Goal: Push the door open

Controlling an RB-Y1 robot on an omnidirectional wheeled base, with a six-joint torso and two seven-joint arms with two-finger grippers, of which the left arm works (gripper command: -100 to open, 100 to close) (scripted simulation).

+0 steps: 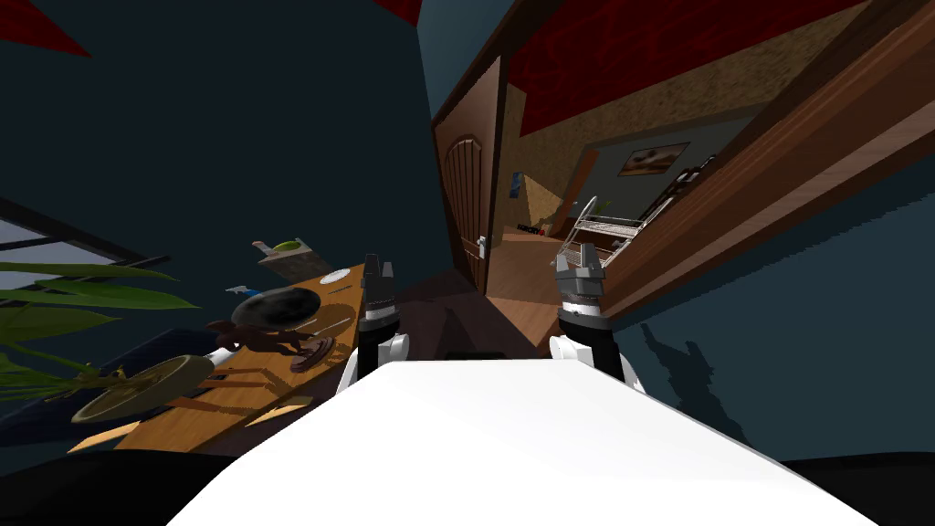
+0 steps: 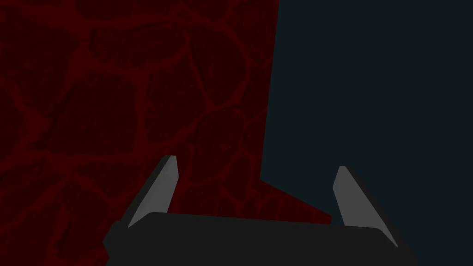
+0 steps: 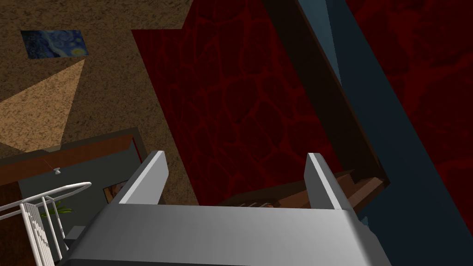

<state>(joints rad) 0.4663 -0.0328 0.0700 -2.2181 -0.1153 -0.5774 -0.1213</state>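
Beside the tabletop (image 1: 260, 379) the left hand (image 1: 377, 267) waits open, the door (image 1: 464, 196) ahead stands swung wide, and the right hand (image 1: 579, 258), open too since pushing needs no grip, faces the doorway (image 1: 534, 260).

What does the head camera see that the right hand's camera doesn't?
Head view's own: the brown door standing open, a wooden table with a dark bowl, green plant leaves, and the left gripper.
Right wrist view's own: a close look at the right gripper, its two fingers wide apart, and the swirls on a blue painting.
Both share: that right gripper, the white rail, the dark red ceiling and the brown door frame.
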